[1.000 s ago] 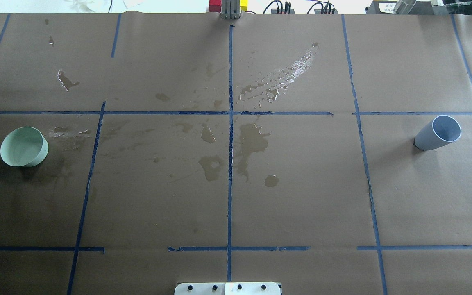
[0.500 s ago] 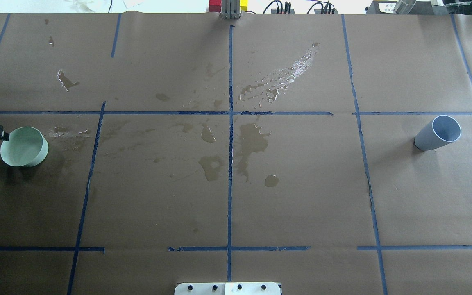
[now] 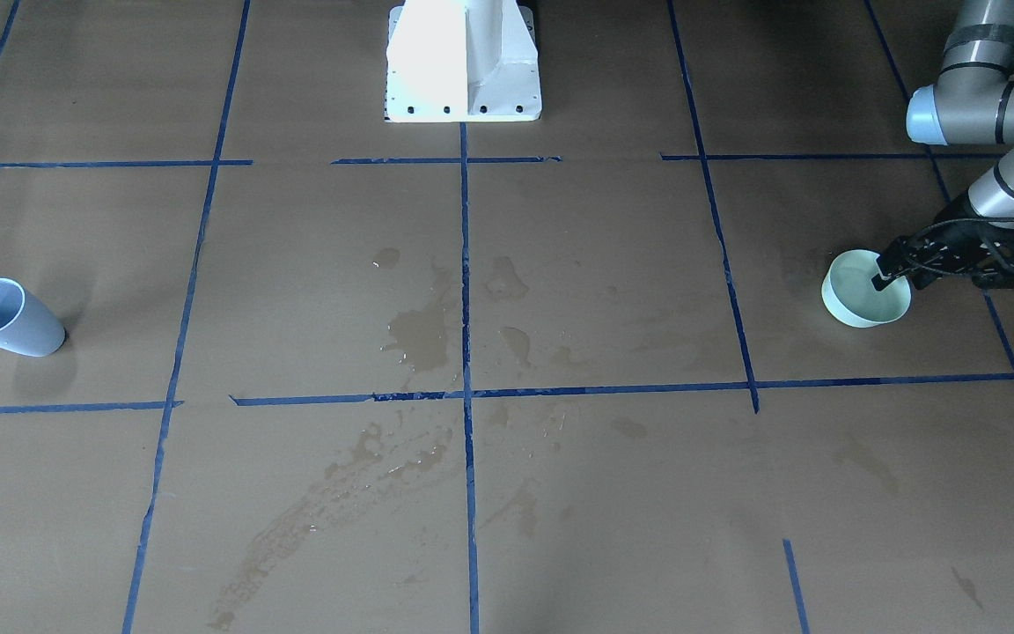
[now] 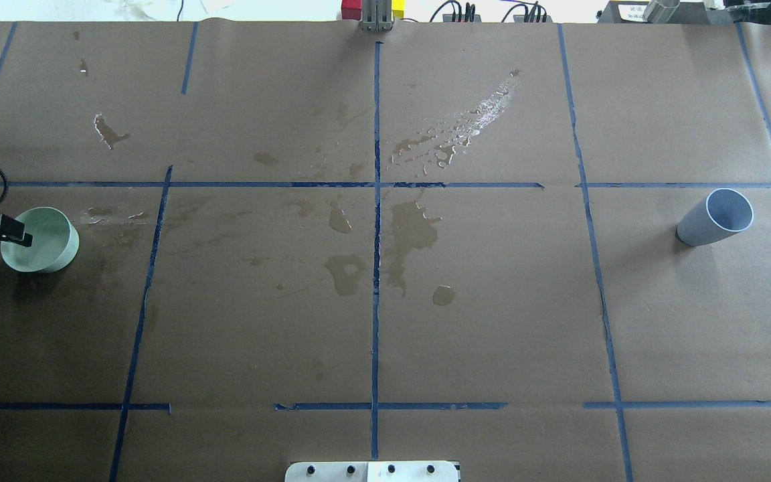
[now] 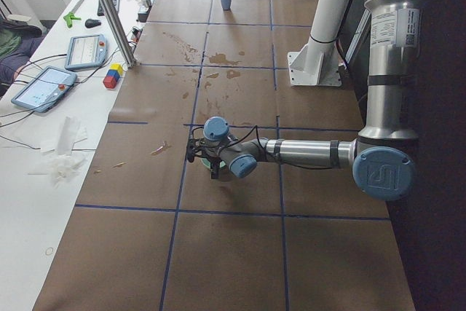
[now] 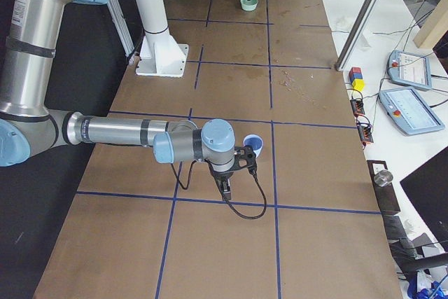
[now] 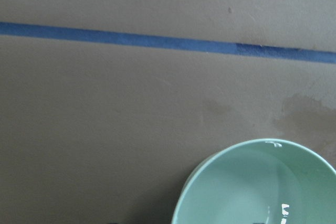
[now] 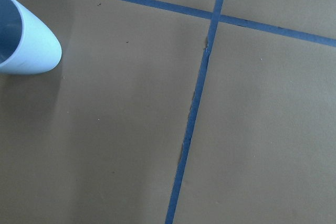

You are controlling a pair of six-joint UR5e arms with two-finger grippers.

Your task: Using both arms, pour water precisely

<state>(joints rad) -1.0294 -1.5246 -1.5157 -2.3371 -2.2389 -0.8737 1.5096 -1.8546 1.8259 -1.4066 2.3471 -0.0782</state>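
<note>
Two arms worked over a brown-papered table [image 4: 693, 321] gridded with blue tape [image 4: 375, 301]. The left arm [image 5: 306, 152] lay stretched low towards the table's left edge, and the right arm [image 6: 119, 131] extended towards its right edge. Spilled water [image 4: 413, 227] sat in puddles around the table's middle, with a glossy streak nearer the far edge. A pale green bowl [image 4: 47, 244] stood by the left edge and a grey-blue cup [image 4: 710, 224] near the right edge. The left gripper [image 3: 884, 280] had one finger over the bowl's rim. The right gripper [image 6: 223, 181] hung well above the table, some way off from the cup. The left's jaws were wide open; how the right's stood, I could not tell.
</note>
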